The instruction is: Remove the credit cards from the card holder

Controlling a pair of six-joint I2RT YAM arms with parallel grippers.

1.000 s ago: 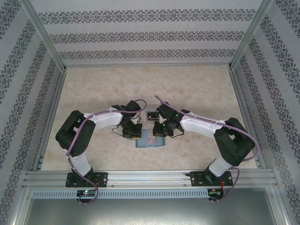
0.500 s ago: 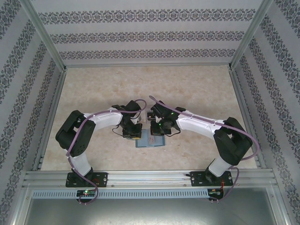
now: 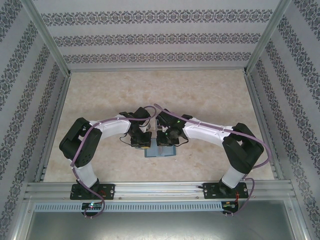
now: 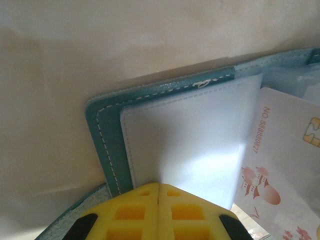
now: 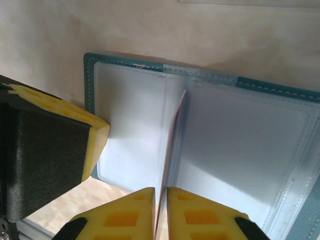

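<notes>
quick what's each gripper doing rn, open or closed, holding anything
left gripper: shut, nothing clearly held, tips at the card holder's clear sleeve.
right gripper: part open around a credit card standing on edge.

A robot lab cell: aluminium frame [image 3: 155, 189], patterned panel walls [image 3: 160, 37], marbled tabletop [image 3: 210, 95].

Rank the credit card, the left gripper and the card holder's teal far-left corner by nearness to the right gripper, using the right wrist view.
1. Credit card, edge-on between the right gripper's fingers, centre.
2. Left gripper, pressing on the left panel.
3. Card holder's teal corner, upper left.
</notes>
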